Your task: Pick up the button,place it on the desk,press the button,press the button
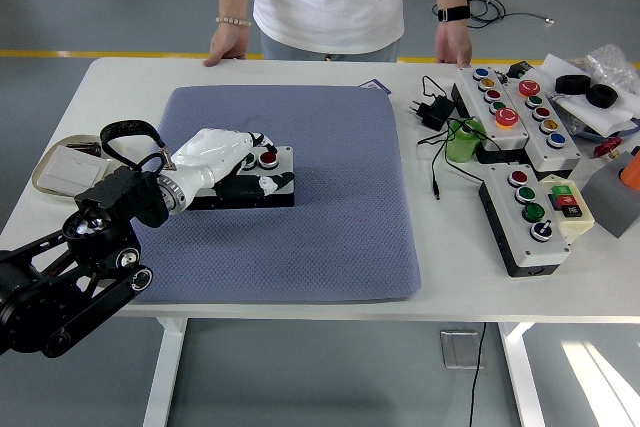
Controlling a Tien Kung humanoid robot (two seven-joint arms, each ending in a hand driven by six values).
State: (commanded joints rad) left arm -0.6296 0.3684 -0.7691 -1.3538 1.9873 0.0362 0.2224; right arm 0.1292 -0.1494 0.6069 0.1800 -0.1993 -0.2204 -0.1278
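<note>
A light grey button box (278, 190) with a black base and a red button (269, 158) on top lies on the blue mat (320, 227), left of its middle. My left hand (222, 155), white with black joints, lies over the box's left part. Its fingers reach across the top toward the red button, and the thumb (262, 184) runs along the box's front face, so the hand is shut on the box. The box's left end is hidden under the hand. My right arm is out of sight.
A person stands at the far side with both hands (228, 44) on the table edge. Larger button boxes (515, 112), (530, 209), a green cup (463, 139), cables and a charger (430, 107) crowd the right. A tray (66, 167) sits at the left edge.
</note>
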